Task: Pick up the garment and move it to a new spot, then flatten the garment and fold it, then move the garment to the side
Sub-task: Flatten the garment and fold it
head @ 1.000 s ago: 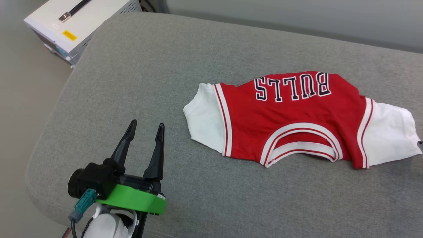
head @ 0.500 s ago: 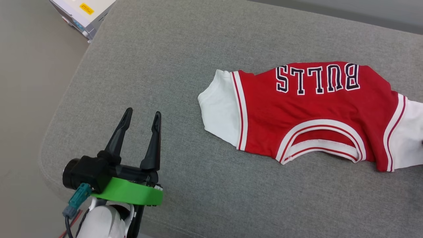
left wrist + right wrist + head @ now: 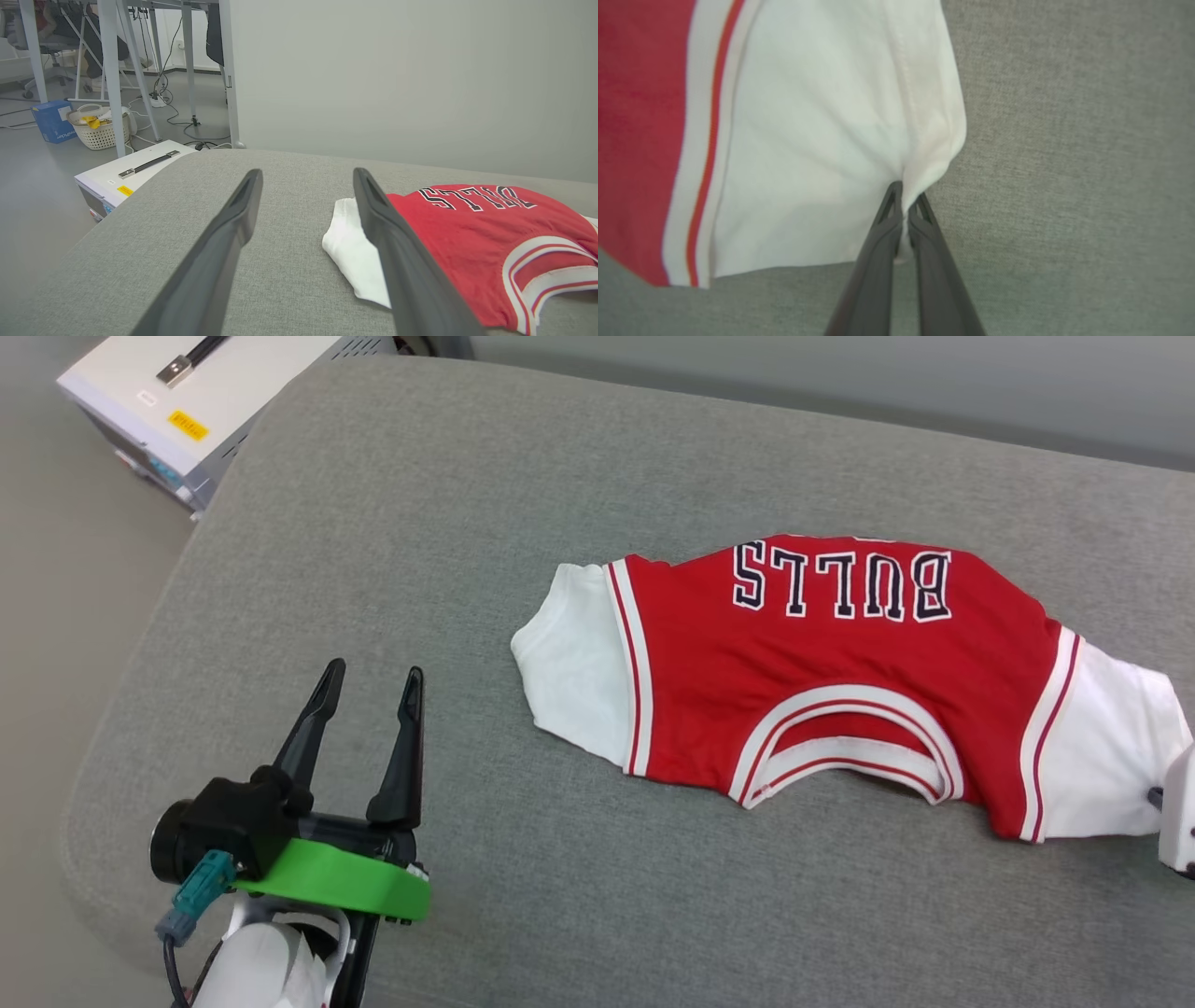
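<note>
The garment lies on the grey cushion, its long axis running left to right in the frame. The right gripper pinches its white sleeve at the right end. The left gripper, spread, stands at lower left, apart from the garment.

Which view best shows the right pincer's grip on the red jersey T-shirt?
Right wrist view: the right pincer is shut on the white sleeve edge of the red jersey T-shirt. Head view crops that grip at its border; left wrist view shows the opposite sleeve.
</note>
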You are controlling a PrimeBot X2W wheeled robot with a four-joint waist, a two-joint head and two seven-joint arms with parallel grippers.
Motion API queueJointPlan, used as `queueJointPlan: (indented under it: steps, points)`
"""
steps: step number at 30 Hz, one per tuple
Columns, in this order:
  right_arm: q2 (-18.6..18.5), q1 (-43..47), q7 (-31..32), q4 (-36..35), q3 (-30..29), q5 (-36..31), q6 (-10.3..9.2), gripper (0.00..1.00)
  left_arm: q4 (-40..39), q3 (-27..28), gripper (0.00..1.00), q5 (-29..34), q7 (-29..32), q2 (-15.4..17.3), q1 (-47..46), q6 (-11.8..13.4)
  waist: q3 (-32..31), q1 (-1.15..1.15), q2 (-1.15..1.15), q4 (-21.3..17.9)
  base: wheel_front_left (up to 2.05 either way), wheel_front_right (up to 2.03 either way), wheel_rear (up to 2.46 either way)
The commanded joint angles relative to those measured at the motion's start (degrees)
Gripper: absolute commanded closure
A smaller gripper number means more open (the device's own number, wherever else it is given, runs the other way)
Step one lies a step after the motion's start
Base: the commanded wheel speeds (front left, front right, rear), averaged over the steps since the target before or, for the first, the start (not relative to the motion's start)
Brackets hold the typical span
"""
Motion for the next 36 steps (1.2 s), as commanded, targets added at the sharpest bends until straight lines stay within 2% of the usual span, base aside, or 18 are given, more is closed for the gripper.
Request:
queueJointPlan:
  steps: [1,7,12,16,21,25,29,36]
  points:
    - [-0.7,2.4,0.3,-0.8,0.2,0.2,-0.04,1.0,0.4,-0.1,0.0,-0.9,0.7,0.6,0.4,-0.3,-2.5,0.0,0.69,-3.2,0.0,0.0,0.0]
    - [-2.1,6.3,1.5,-6.8,-0.4,0.0,-0.04,1.0,1.4,-3.2,0.0,-5.0,5.8,4.5,-0.9,-0.6,-3.6,0.0,0.69,-7.5,0.0,0.0,0.0]
    - [-3.0,8.5,2.7,-11.5,-0.1,0.5,-0.04,1.0,2.4,-4.8,0.0,-7.0,12.2,8.1,-3.0,-0.6,-2.8,0.0,0.69,-10.5,0.0,0.0,0.0]
    - [-2.1,9.0,3.2,-14.5,-0.1,0.8,-0.04,1.0,3.9,-6.2,0.0,-8.4,18.7,9.5,-6.0,-0.7,-1.4,0.0,0.69,-12.4,0.0,0.0,0.0]
    - [-0.7,9.0,3.7,-16.8,-0.1,0.8,-0.04,1.0,7.9,-7.5,0.0,-10.3,28.3,9.3,-11.2,0.3,0.7,0.0,0.69,-14.1,0.0,0.0,0.0]
    - [0.2,8.5,4.5,-18.0,-0.2,1.6,-0.04,1.0,12.1,-9.4,0.0,-11.5,34.0,9.1,-15.6,0.0,2.7,0.0,0.69,-15.1,0.0,0.0,0.0]
    - [0.5,7.6,4.7,-19.0,0.1,1.8,-0.04,1.0,16.7,-10.8,0.0,-11.6,38.2,9.2,-19.8,-0.1,4.5,0.0,0.69,-15.8,0.0,0.0,0.0]
    - [0.9,6.9,4.7,-19.9,0.7,1.6,-0.04,1.0,22.7,-13.0,0.0,-8.8,41.6,9.9,-24.5,0.8,6.7,0.0,0.69,-16.3,0.0,0.0,0.0]
